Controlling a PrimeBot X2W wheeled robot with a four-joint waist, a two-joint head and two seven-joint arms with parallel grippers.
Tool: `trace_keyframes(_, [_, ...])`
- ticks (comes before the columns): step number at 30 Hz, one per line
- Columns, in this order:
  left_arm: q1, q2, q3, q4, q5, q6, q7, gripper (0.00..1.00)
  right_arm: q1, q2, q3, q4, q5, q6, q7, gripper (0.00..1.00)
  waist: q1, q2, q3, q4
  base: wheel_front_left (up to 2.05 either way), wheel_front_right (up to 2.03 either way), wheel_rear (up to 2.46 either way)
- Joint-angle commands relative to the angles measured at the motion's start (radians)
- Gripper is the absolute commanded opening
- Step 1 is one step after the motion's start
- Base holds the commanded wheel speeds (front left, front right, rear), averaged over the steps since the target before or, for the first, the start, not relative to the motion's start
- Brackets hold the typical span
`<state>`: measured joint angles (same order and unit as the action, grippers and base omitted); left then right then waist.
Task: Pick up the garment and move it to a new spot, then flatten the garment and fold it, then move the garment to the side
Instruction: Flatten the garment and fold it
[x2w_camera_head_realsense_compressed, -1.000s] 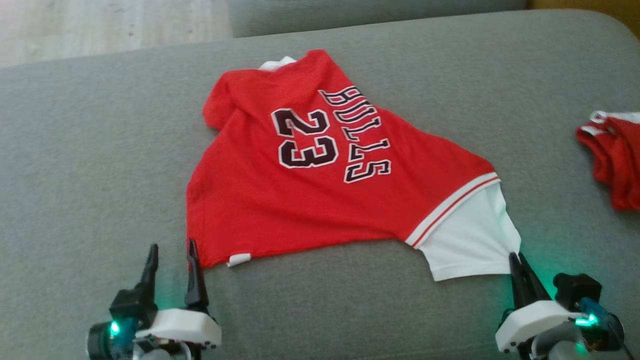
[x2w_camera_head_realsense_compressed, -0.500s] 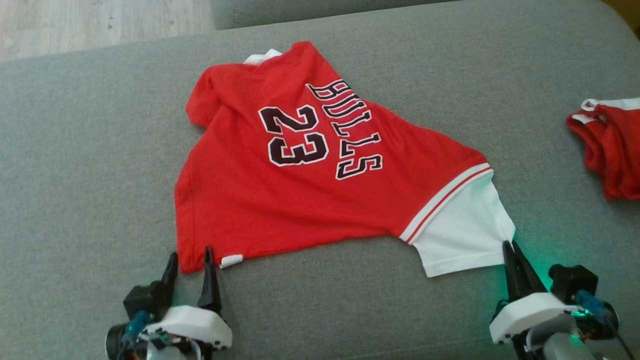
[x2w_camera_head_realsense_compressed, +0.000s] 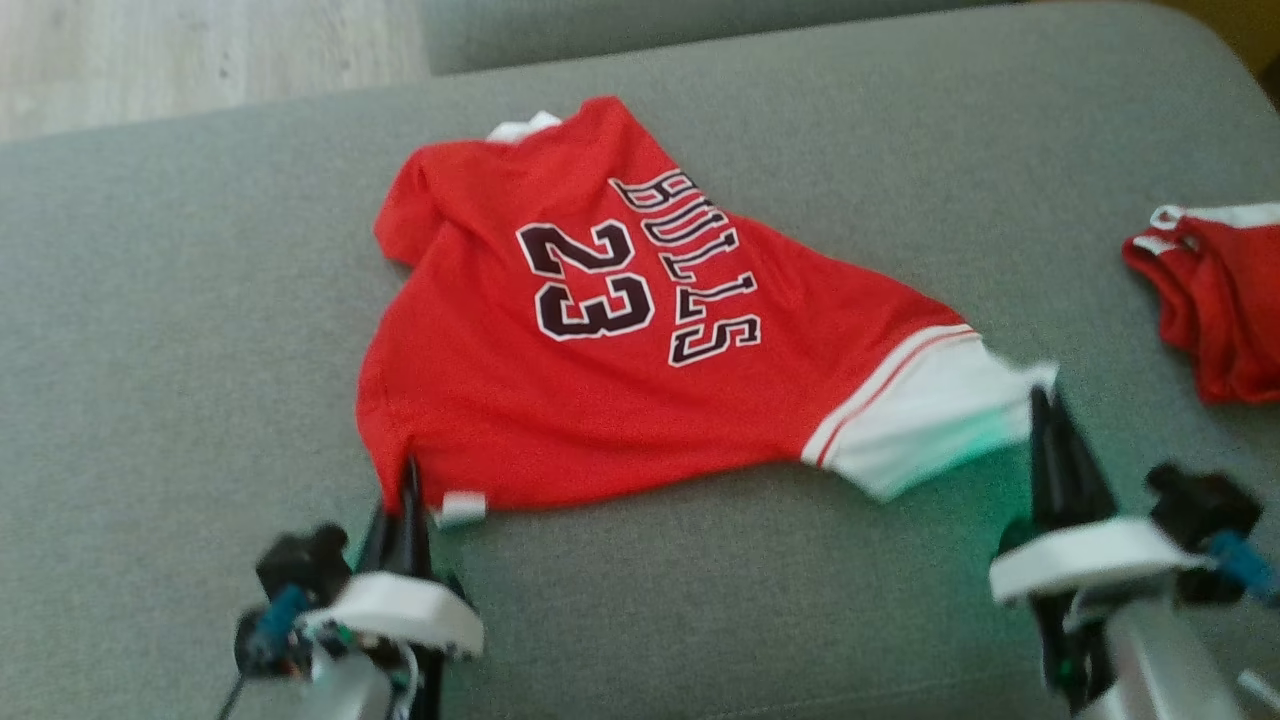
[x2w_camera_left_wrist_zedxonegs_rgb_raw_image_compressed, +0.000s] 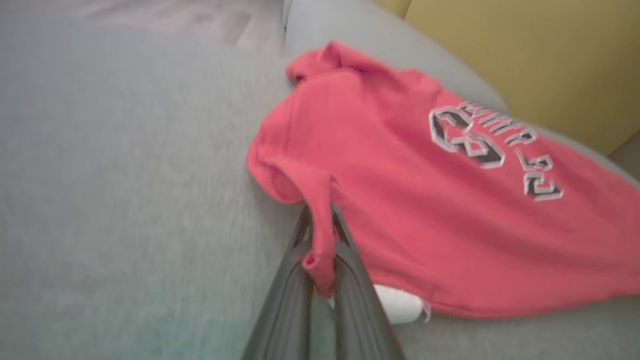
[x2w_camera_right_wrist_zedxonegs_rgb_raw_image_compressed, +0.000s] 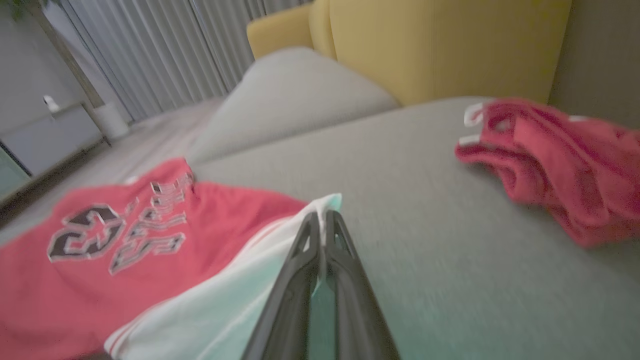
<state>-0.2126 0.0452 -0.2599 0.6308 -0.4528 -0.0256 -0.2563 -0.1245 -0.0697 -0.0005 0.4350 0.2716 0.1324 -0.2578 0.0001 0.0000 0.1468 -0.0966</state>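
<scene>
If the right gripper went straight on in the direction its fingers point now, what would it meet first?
Beyond the white sleeve it pinches, the right gripper probably meets only the bare grey cushion; the other red garment lies off to the right. Depth is unclear.

This looks like a home living room. The surface in front is a wide grey upholstered sofa seat (x2w_camera_head_realsense_compressed: 200, 300), with another grey cushion (x2w_camera_right_wrist_zedxonegs_rgb_raw_image_compressed: 290, 95) beyond it and a yellow armchair (x2w_camera_right_wrist_zedxonegs_rgb_raw_image_compressed: 425, 45) behind. Long pale curtains (x2w_camera_right_wrist_zedxonegs_rgb_raw_image_compressed: 165, 50) hang to the floor, a low cabinet (x2w_camera_right_wrist_zedxonegs_rgb_raw_image_compressed: 50, 135) stands by the wall, and light wooden flooring (x2w_camera_head_realsense_compressed: 200, 50) shows past the sofa.
</scene>
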Motion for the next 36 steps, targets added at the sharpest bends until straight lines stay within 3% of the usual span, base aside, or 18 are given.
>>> trace_keyframes(1, [-0.03,0.005,0.056,-0.075,0.02,-0.003,-0.006,0.0,-0.062,-0.006,0.021,-0.068,0.031,-0.002,-0.004,0.0,-0.0001,0.0,-0.025,0.01,0.0,0.0,0.0])
trace_keyframes(5, [-0.098,0.022,0.119,-0.221,0.057,-0.034,-0.006,0.0,-0.145,-0.033,-0.007,-0.177,0.136,-0.002,-0.004,0.0,-0.0001,0.0,-0.07,0.027,0.0,0.0,0.0])
trace_keyframes(10, [-0.253,0.113,0.14,-0.353,0.099,-0.061,0.007,0.0,-0.294,-0.119,0.003,-0.291,0.248,-0.002,0.015,0.0,-0.0001,0.0,-0.124,0.039,0.0,0.0,0.0])
trace_keyframes(16, [-0.452,0.196,0.155,-0.516,0.078,-0.074,0.164,0.0,-0.506,-0.195,-0.007,-0.439,0.351,-0.002,0.165,0.0,-0.0001,0.0,-0.138,0.053,0.0,0.0,0.0])
trace_keyframes(20, [-0.561,0.23,0.164,-0.575,0.067,-0.061,0.284,0.0,-0.63,-0.211,-0.03,-0.486,0.369,-0.002,0.285,0.0,-0.0001,0.0,-0.105,0.064,0.0,0.0,0.0])
trace_keyframes(28, [-0.685,0.244,0.173,-0.541,0.051,-0.03,0.398,0.0,-0.807,-0.201,-0.014,-0.371,0.321,-0.002,0.373,0.0,-0.0001,0.0,0.01,0.062,0.0,0.0,0.0])
trace_keyframes(32, [-0.771,0.246,0.176,-0.447,0.067,-0.012,0.393,0.0,-0.944,-0.18,0.02,-0.251,0.287,-0.002,0.34,0.0,-0.0001,0.0,0.099,0.051,0.0,0.0,0.0])
trace_keyframes(36, [-0.904,0.249,0.196,-0.339,0.102,0.024,0.303,0.0,-1.135,-0.154,0.018,-0.099,0.239,-0.002,0.227,0.0,-0.0001,0.0,0.175,0.04,0.0,0.0,0.0])
